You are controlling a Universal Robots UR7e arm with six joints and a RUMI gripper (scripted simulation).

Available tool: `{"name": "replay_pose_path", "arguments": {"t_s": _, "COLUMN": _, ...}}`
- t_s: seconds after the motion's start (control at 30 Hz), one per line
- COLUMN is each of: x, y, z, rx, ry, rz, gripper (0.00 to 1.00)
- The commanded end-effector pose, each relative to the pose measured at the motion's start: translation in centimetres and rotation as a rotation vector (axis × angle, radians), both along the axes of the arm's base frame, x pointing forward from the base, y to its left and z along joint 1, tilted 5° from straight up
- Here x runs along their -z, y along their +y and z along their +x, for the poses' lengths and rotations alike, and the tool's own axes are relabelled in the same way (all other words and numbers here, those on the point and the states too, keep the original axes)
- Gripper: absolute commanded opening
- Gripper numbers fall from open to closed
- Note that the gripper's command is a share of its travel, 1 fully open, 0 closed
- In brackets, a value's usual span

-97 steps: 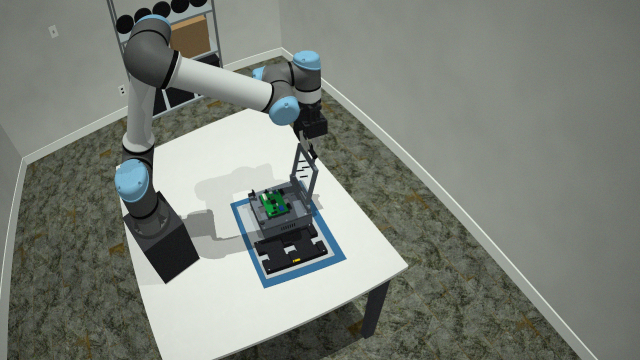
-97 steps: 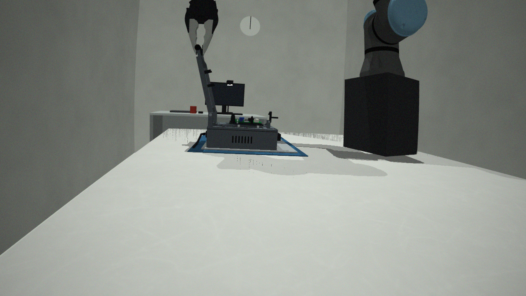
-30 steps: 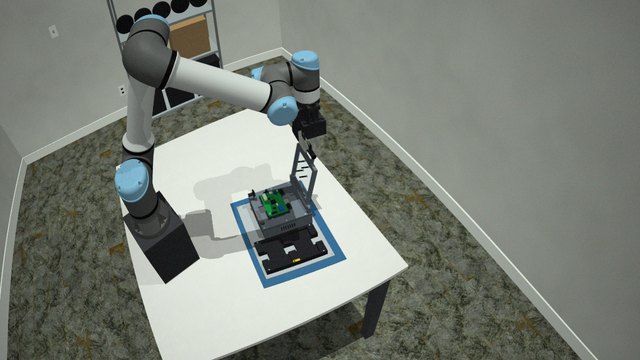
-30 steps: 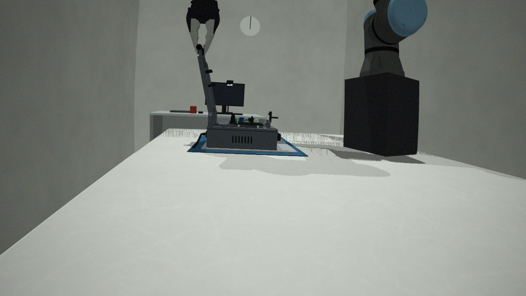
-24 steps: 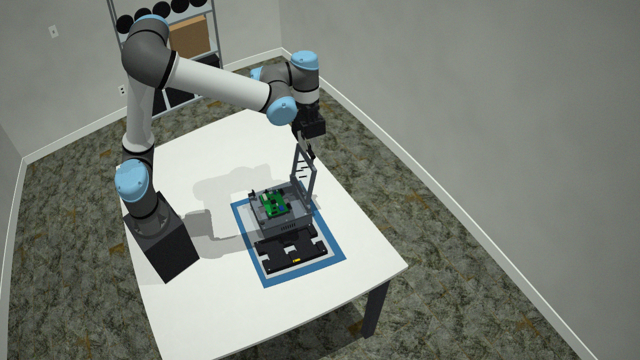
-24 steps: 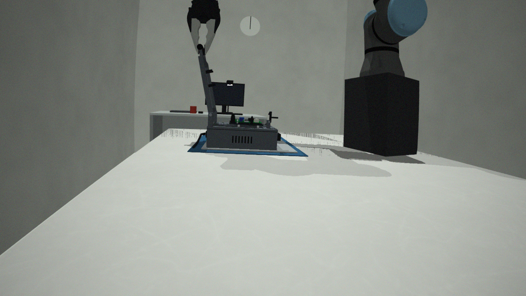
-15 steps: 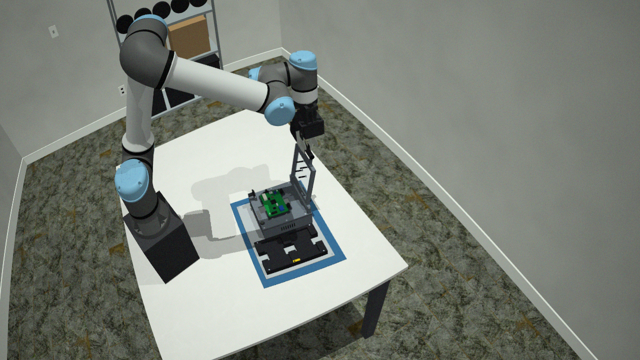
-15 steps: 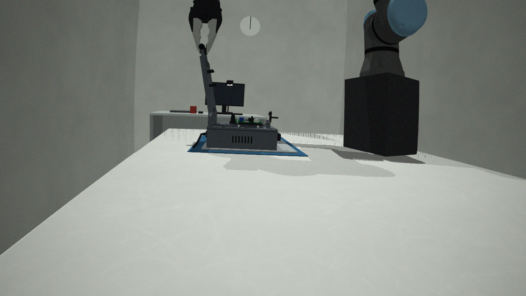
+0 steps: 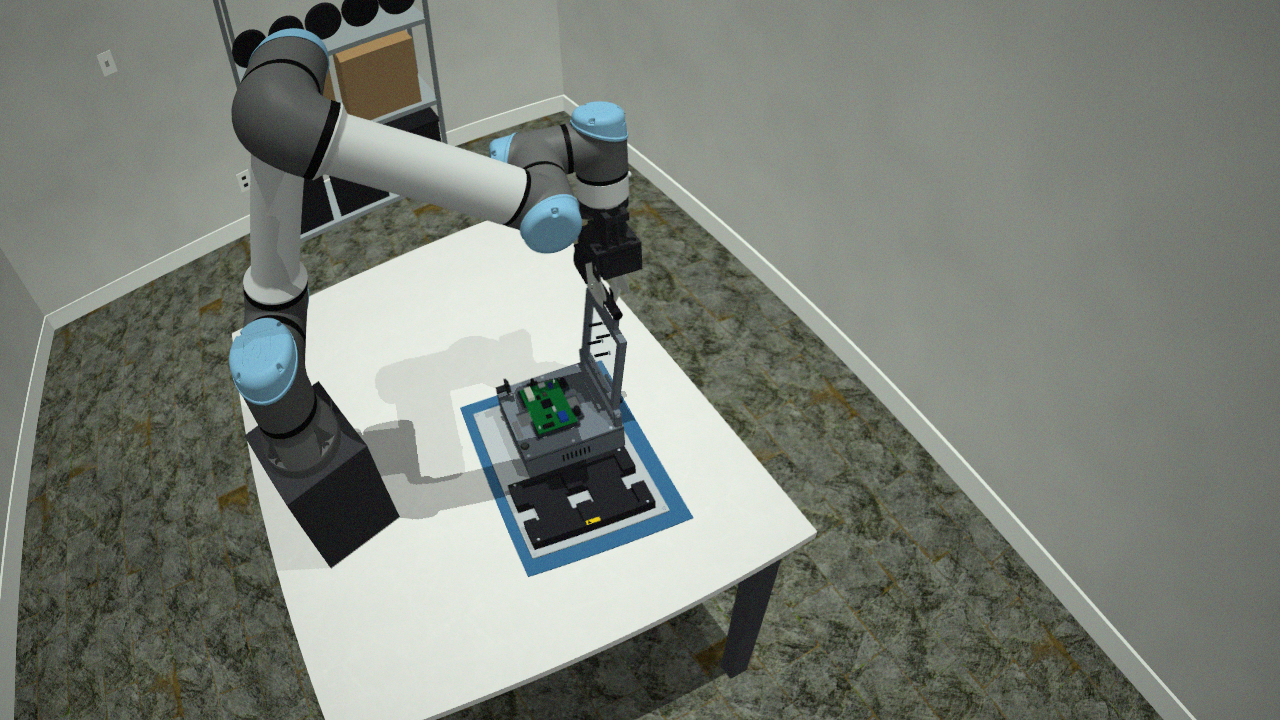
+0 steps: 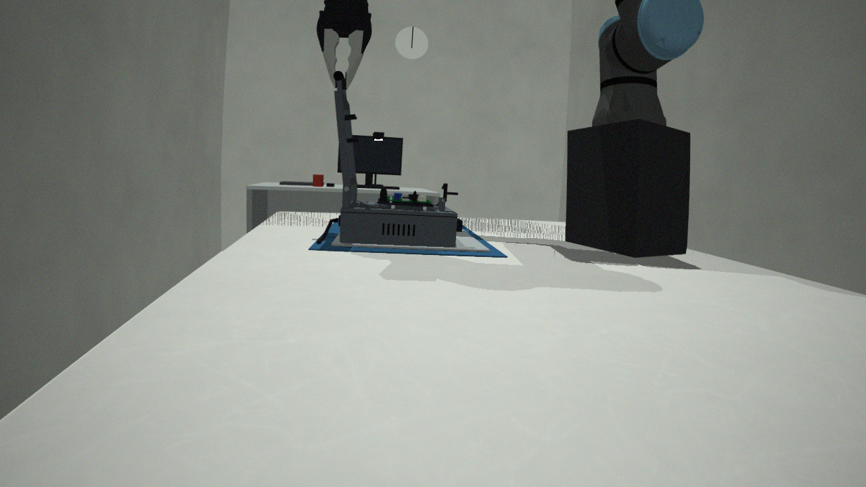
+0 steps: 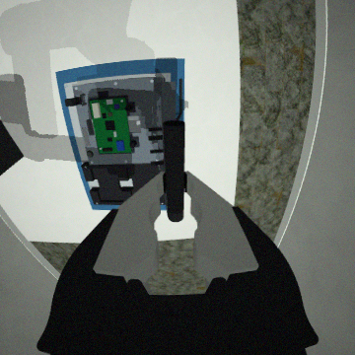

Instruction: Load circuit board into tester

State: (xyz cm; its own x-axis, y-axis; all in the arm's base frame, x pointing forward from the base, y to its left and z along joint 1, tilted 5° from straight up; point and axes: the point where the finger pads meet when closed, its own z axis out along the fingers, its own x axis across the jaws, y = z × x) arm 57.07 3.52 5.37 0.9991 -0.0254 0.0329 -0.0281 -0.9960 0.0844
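The green circuit board (image 9: 549, 407) (image 10: 404, 200) (image 11: 110, 125) lies flat in the grey tester (image 9: 572, 447) (image 10: 396, 228), component side up. Its white connector end faces the lone black post (image 9: 503, 386) (image 10: 444, 191) (image 11: 71, 101). The tester's lid (image 9: 618, 367) (image 10: 346, 145) stands almost upright on its hinge at the tester's side away from the post. My gripper (image 9: 601, 291) (image 10: 340, 75) (image 11: 175, 173) is above the tester, shut on the lid's black handle bar (image 11: 175, 148) at its top edge.
The black tray (image 9: 581, 505) (image 11: 110, 184) lies in front of the tester on the blue-edged mat (image 9: 617, 541) (image 10: 484, 251) (image 11: 61, 99). The arm's black base (image 9: 331, 501) (image 10: 626, 187) stands on the table left of the mat. The table's edge runs close behind the lid.
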Motion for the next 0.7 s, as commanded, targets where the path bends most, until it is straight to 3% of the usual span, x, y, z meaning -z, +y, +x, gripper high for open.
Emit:
{"name": "replay_pose_path", "arguments": {"t_s": 0.0, "x": -0.1, "y": 0.0, "z": -0.4, "rx": 0.0, "ry": -0.001, "rz": 0.0, "gripper": 0.0}}
{"name": "replay_pose_path", "arguments": {"t_s": 0.67, "x": -0.2, "y": 0.1, "z": -2.5, "rx": 0.0, "ry": -0.001, "rz": 0.0, "gripper": 0.0}}
